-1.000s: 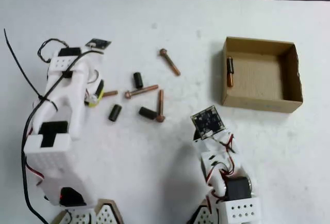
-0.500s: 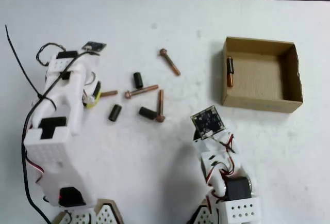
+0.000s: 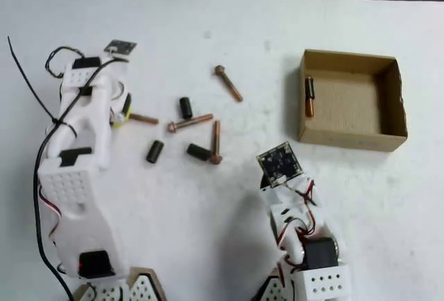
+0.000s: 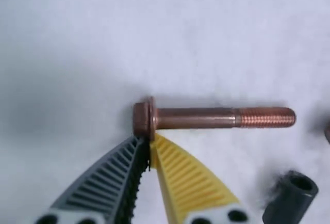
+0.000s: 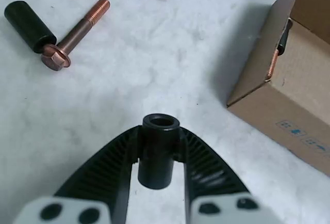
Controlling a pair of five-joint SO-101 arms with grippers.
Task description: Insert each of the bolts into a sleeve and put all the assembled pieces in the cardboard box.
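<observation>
1. One assembled piece (image 3: 309, 97) lies in the cardboard box (image 3: 347, 138), right of frame.
2. The left gripper (image 4: 146, 144) is closed at a bolt's head; the right gripper (image 5: 160, 132) clamps a sleeve (image 5: 156, 172).
3. Three loose bolts (image 3: 216, 141) and three loose sleeves (image 3: 155, 151) wait at centre.

Your cardboard box (image 3: 350, 139): one assembled piece (image 3: 309, 97) inside, along its left wall. Left of the box, loose bolts (image 3: 191, 122) and sleeves (image 3: 186, 107) scattered on the tabletop (image 3: 208, 197).
</observation>
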